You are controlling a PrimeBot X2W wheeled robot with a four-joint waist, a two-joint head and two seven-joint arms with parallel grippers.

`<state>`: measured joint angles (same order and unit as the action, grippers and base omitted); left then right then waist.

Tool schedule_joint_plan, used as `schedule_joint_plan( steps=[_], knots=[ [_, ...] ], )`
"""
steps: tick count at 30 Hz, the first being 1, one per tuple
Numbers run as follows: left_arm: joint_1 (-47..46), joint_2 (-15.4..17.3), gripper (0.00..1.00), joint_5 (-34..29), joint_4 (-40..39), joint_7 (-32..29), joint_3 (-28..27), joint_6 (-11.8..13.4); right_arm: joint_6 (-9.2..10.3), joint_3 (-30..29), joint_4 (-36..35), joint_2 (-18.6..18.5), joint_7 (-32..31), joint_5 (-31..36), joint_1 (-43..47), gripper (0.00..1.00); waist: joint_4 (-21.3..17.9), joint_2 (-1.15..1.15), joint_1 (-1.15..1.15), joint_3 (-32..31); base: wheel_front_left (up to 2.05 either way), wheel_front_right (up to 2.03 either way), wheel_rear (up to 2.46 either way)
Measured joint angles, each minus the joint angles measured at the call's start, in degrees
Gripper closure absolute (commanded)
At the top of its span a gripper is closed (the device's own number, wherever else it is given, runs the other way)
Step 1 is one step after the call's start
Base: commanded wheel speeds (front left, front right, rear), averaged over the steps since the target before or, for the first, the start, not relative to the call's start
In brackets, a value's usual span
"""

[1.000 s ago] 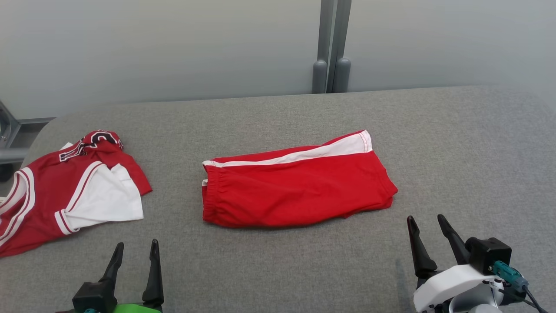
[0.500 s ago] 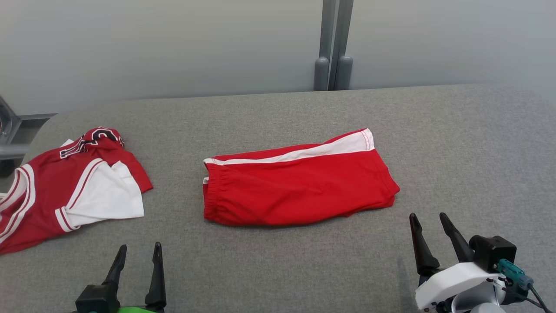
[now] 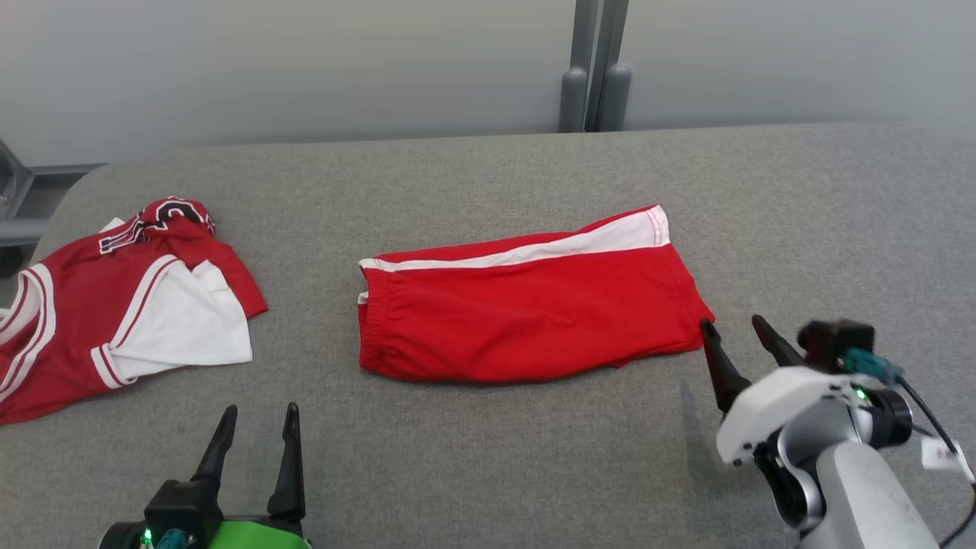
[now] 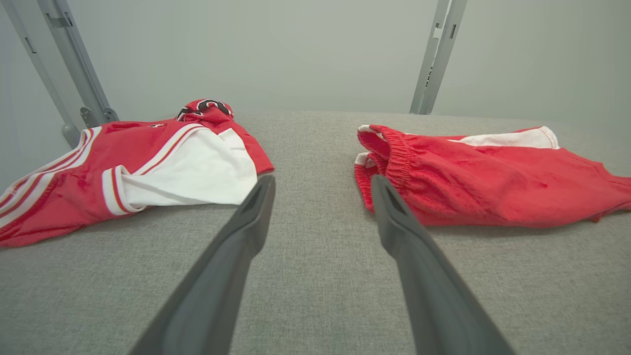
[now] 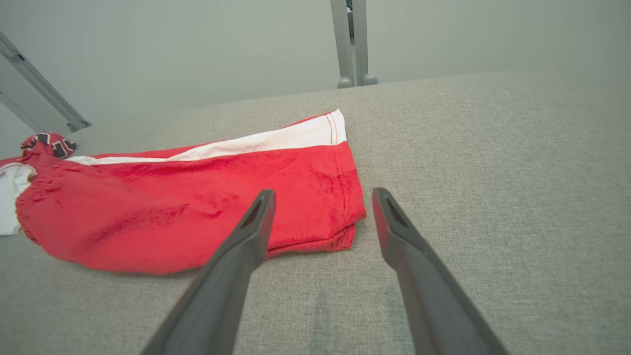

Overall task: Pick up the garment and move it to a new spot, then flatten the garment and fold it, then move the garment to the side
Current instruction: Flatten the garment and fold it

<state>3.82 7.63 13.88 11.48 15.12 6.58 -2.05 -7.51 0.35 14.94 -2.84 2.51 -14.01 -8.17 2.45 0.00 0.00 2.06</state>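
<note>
Up close, shorts (image 5: pixel 172 212) hem shows layers; left tool (image 3: pixel 261 409), right tool (image 3: pixel 731 320) gape empty.

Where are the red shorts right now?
In the head view the red shorts lie centrally, right of the jersey, hem corner near the right gripper.

- Tabletop (image 3: pixel 488 457): grey woven cloth cover, matt, coarse-grained.
- Shorts (image 3: pixel 526 320): red cloth, soft and matt, with a white cloth stripe.
- Jersey (image 3: pixel 114 320): red and white cloth, smoother.
- Left claw (image 3: pixel 261 407) and right claw (image 3: pixel 731 322): dark matt plastic.
- Post (image 3: pixel 595 69): grey metal, satin.
</note>
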Motion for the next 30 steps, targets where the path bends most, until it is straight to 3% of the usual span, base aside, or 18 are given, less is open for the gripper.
schedule_joint_plan(
  steps=[5, 13, 21, 30],
  knots=[
    [-1.8, -0.4, 0.0, -0.2, -0.6, 0.0, 0.9, -0.7, -0.01, -1.6, 2.1, 0.1, -20.5, 5.1, -9.6, 0.0, 0.7, 0.0, 0.0, 2.3, 0.0, 0.0, 0.0],
    [-5.5, -1.0, 0.0, -0.5, -0.4, 0.0, 2.5, -2.0, 0.0, -11.0, 4.1, 0.0, -42.2, 11.6, -22.8, 0.0, 3.3, 0.0, 0.0, 6.7, 0.0, 0.0, 0.0],
    [-7.2, -1.7, 0.0, -0.8, 0.2, 0.1, 3.9, -3.1, 0.0, -15.0, 7.5, -0.5, -52.1, 14.1, -27.3, 0.0, 6.9, 0.0, 0.0, 11.0, 0.0, 0.0, 0.0],
    [-9.5, -2.3, 0.0, -0.9, -0.2, 0.1, 3.7, -3.7, 0.0, -16.7, 9.7, -0.8, -55.7, 14.0, -31.2, 0.0, 9.5, 0.0, 0.0, 16.0, 0.0, 0.0, 0.0]
  ],
)
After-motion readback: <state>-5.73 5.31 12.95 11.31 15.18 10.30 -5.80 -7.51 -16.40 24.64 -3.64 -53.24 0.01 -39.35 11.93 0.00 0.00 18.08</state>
